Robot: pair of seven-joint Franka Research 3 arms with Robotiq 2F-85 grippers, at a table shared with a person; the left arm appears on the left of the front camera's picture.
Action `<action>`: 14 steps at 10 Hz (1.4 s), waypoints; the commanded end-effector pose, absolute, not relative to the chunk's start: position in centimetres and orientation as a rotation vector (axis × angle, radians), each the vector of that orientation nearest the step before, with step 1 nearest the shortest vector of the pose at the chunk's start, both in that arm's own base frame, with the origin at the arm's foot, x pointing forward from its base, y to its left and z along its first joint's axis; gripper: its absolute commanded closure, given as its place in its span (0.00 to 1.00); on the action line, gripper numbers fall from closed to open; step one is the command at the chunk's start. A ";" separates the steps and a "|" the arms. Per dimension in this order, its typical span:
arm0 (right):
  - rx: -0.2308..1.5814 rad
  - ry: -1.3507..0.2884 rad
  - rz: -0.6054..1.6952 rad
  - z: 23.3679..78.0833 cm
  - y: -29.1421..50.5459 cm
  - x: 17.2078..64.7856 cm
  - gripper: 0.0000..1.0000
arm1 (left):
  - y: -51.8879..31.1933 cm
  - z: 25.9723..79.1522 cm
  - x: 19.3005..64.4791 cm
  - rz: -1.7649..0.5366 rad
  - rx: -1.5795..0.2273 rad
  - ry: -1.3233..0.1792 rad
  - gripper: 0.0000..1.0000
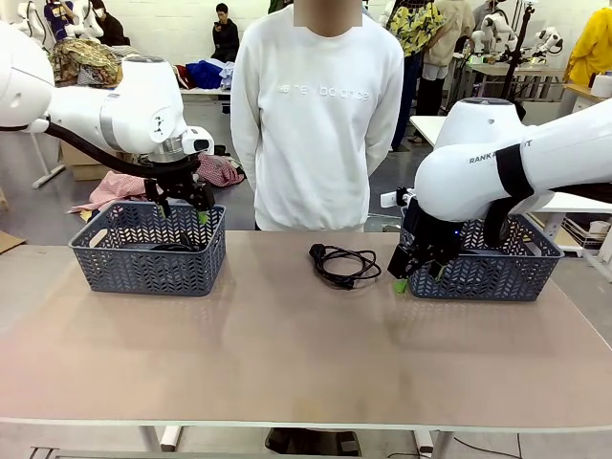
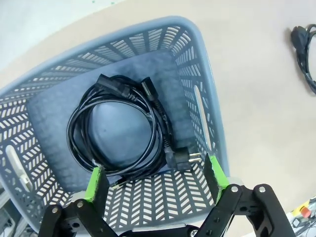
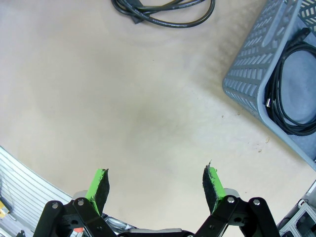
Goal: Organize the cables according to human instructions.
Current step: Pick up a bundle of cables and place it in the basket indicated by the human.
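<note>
Two end effectors, left (image 1: 182, 212) and right (image 1: 419, 274), both wide open, empty.

My two arms are glossy white with rounded joint housings. The left arm (image 1: 124, 105) has a silver ring at the wrist and a black cable along its underside; the right arm (image 1: 516, 158) wears a black band and dark lettering (partly cut off, so I can't read it whole). Both grippers, left (image 2: 157, 177) and right (image 3: 157, 181), are black linkages with silver screws and green pads (image 3: 98, 183).
</note>
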State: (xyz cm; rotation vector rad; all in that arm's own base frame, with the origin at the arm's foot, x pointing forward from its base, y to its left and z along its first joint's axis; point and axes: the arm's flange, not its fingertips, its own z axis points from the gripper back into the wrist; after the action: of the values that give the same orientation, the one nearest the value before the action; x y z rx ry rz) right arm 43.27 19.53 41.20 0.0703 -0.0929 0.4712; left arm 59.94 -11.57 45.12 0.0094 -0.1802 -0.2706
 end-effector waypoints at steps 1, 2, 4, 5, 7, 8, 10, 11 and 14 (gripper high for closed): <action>0.071 -0.097 0.471 41.4 19.5 43.3 0.00 | -12.9 45.4 59.2 -0.327 -0.026 -0.223 0.00; 0.071 -0.097 0.471 41.4 19.5 43.3 0.00 | -14.0 45.8 58.5 -0.378 -0.051 -0.252 0.00; 0.071 -0.097 0.471 41.4 19.5 43.3 0.00 | -15.9 46.3 56.7 -0.499 -0.118 -0.283 0.00; 0.071 -0.097 0.471 41.4 19.5 43.3 0.00 | -16.6 46.4 55.7 -0.557 -0.152 -0.289 0.00; 0.071 -0.097 0.471 41.4 19.5 43.3 0.00 | -18.3 46.3 53.1 -0.724 -0.183 -0.303 0.00; 0.071 -0.097 0.471 41.4 19.5 43.3 0.00 | -18.9 46.2 51.9 -0.786 -0.197 -0.321 0.00; 0.071 -0.097 0.471 41.4 19.5 43.3 0.00 | -19.7 45.9 49.4 -0.907 -0.228 -0.352 0.00; 0.071 -0.097 0.471 41.4 19.5 43.3 0.00 | -19.8 45.7 48.4 -0.934 -0.231 -0.370 0.00; 0.071 -0.097 0.471 41.4 19.5 43.3 0.00 | -20.0 45.5 45.6 -1.001 -0.200 -0.427 0.00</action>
State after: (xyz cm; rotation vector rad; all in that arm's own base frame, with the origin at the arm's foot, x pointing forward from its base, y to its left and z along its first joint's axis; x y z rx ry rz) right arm 43.27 19.54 41.20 0.0703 -0.0927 0.4713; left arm 46.76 -21.17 45.99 -0.1873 -0.3826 -0.9785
